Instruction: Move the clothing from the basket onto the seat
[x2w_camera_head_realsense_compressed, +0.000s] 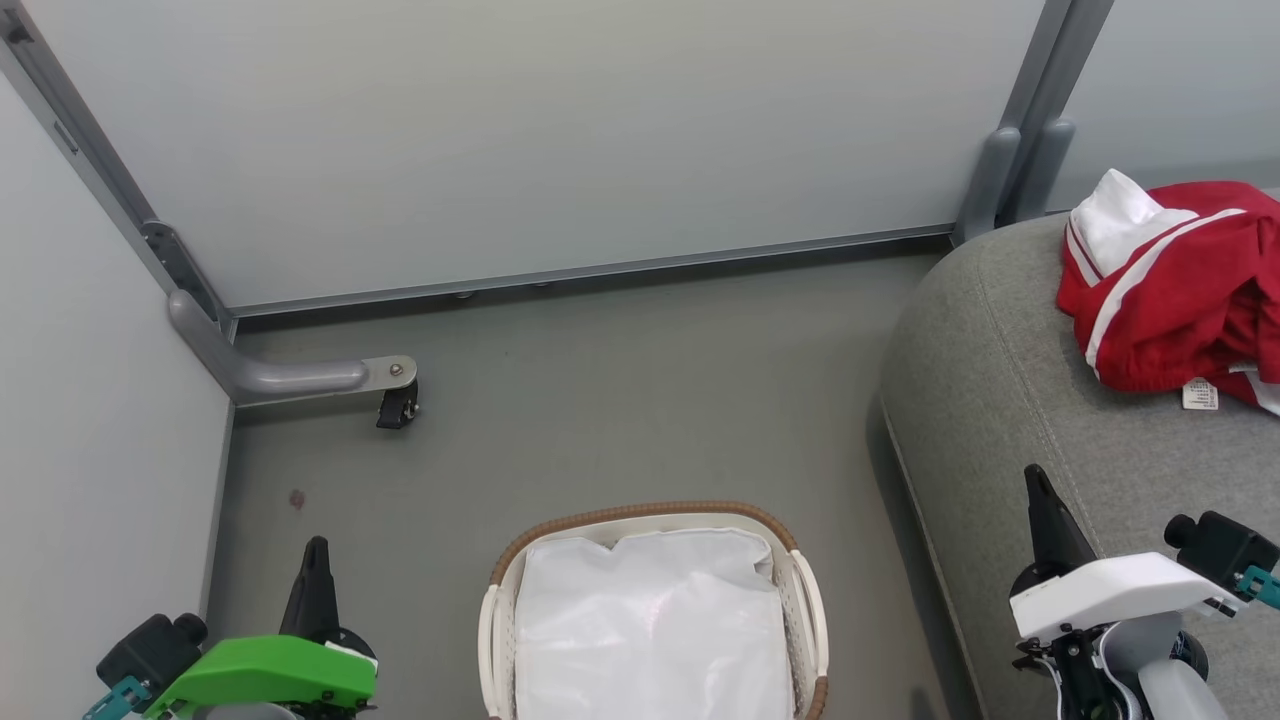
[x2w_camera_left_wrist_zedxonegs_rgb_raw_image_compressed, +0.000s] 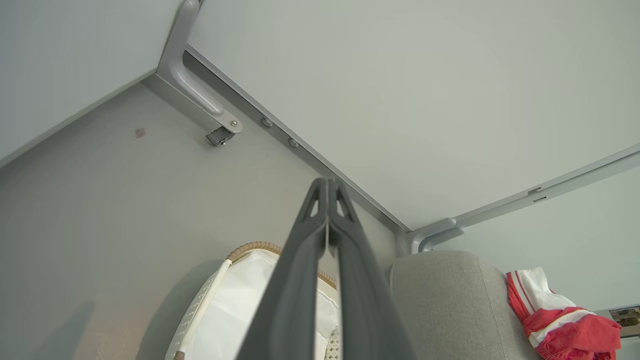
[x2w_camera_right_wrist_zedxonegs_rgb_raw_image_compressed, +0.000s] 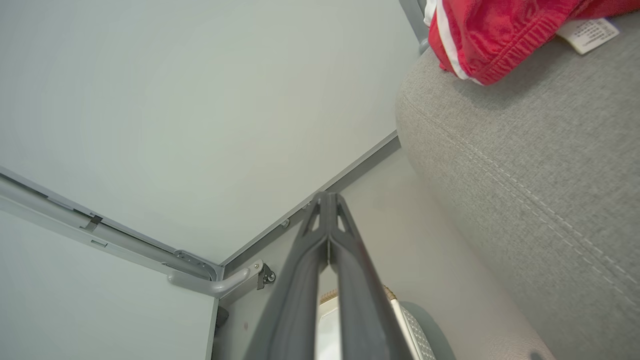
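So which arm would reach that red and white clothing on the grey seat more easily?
Probably right. The right end effector sits beside the grey woven-fabric seat, same side as the red garments with white stripes. The left end effector hangs to the left of the white plastic basket, near the wall.

Head view looks steeply down on basket (x2w_camera_head_realsense_compressed: 650, 511); 2 wrist views face wall (x2w_camera_left_wrist_zedxonegs_rgb_raw_image_compressed: 400, 100) base, sharing seat (x2w_camera_left_wrist_zedxonegs_rgb_raw_image_compressed: 440, 300).
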